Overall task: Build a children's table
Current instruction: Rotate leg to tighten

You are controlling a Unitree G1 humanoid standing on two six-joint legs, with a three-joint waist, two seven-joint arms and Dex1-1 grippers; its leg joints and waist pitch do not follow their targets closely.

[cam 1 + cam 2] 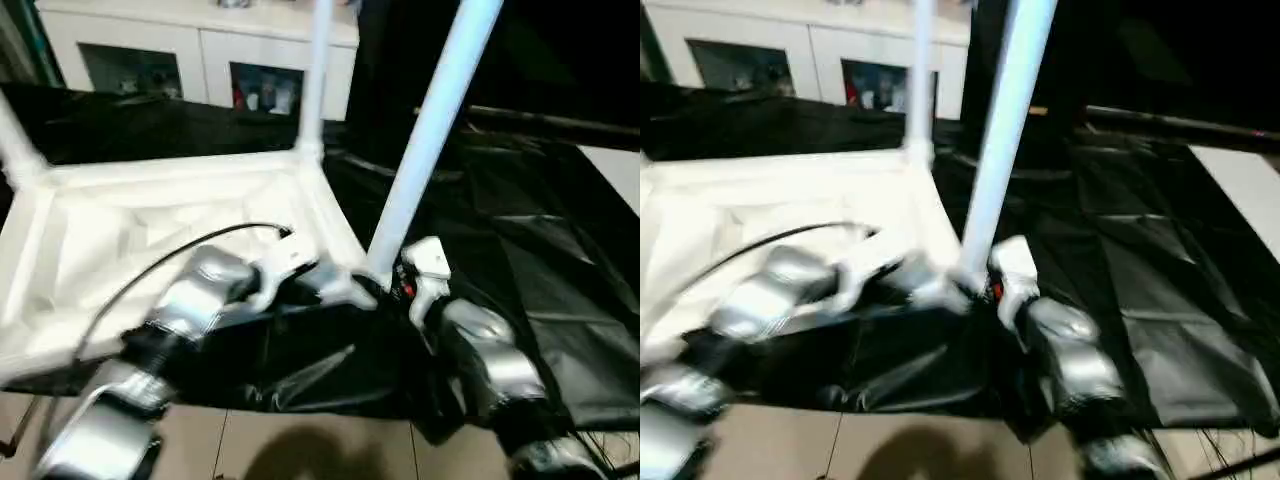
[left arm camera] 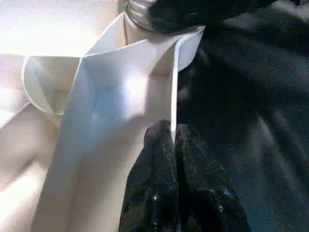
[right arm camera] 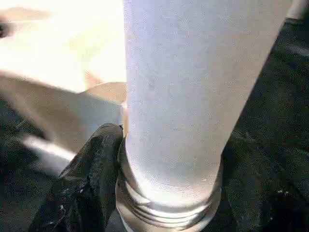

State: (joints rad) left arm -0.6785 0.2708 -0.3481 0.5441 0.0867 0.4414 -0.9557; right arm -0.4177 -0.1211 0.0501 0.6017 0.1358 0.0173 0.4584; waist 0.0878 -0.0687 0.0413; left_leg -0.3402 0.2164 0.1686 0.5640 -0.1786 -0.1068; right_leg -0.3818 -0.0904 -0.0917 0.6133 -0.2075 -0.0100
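Children's table (image 1: 150, 215) lies upturned, legs up; left jaws pinch its rim, right jaws grip a leg (image 1: 432, 130).

You had the black-draped work table (image 1: 560, 290) carrying the children's table (image 1: 150, 230) upside down, legs pointing upward.

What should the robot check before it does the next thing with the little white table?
1. Table top lying upside down on the black cloth: ok.
2. Left gripper pinching the top's side wall: ok.
3. Right gripper around the near leg, just above its threaded end: ok.
4. Near leg standing straight: not ok, it leans.
5. Near leg screwed fully into its corner socket: not ok.
6. Far leg seated in its corner: ok.
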